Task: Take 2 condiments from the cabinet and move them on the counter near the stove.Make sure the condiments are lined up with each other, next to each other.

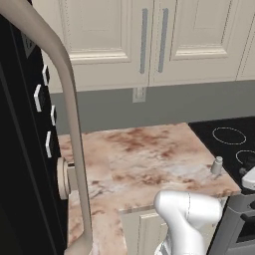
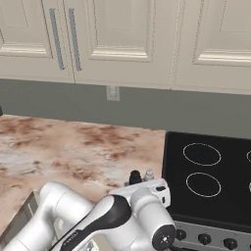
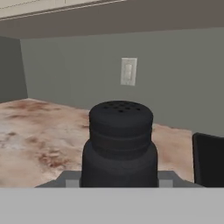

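Looking along the hand view: black shaker (image 3: 120,144) sits dead centre and very close, perforated top facing up, upright, its lower body cut off by the bottom of the view. Fingertips are visible there, one on each side of it, but I can't tell from the pictures whether the jaws are clamped on it or just standing around it.

Right base view: black shaker's cap (image 2: 135,177) pokes up just behind the white hand, right at the front edge of the counter (image 2: 59,147). Pale shaker (image 2: 148,175) stands just beside it, on the stove side, the two about level with each other. Both are upright. Whether they touch is not clear. The gripper is hidden below the wrist in this view.

Left base view: pale shaker (image 1: 216,165) stands on the counter's (image 1: 149,159) front right corner, next to the edge of the stove (image 1: 226,144). The arm's white elbow rises in the lower middle, in front of the counter edge.

Stove (image 2: 211,176) is a black glass top with white burner rings, knobs along its front. Wall outlet (image 2: 113,92) sits on the grey backsplash above the counter, also seen in the hand view (image 3: 128,71). Panelled cream cabinets (image 2: 127,39) with metal handles hang above.
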### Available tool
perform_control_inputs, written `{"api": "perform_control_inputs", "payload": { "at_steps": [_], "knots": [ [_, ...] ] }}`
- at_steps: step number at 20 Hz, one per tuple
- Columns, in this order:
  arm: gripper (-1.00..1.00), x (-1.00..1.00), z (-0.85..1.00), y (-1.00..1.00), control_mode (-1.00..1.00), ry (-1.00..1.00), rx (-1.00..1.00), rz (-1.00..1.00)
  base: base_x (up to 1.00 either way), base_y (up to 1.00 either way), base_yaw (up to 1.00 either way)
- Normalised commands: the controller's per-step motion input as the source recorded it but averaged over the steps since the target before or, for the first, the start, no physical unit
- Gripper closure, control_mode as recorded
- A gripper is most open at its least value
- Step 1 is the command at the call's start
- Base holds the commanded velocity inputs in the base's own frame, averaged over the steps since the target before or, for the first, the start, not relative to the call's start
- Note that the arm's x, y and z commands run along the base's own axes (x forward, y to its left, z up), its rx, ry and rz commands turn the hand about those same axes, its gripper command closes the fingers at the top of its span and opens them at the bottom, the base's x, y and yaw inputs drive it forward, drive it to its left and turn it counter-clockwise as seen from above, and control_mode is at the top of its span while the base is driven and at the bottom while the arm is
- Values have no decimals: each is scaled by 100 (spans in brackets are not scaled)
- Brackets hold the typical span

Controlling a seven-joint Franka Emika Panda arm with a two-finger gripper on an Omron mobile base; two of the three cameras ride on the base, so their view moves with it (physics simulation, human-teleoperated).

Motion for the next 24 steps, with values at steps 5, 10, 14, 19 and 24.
{"api": "perform_control_inputs", "payload": {
  "at_steps": [5, 10, 14, 19, 24],
  "knots": [
    [100, 0, -19, -20, -100, 0, 0, 0, 0, 0, 0],
    [100, 6, -23, -9, -100, 0, 0, 3, 0, 0, 0],
    [100, 18, -28, -1, -100, 0, 0, 5, 0, 0, 0],
    [100, 29, -28, -5, -100, 0, 0, 7, 0, 0, 0],
    [100, 34, -24, -12, -100, 0, 2, 7, 0, 0, 0]
  ]
}}
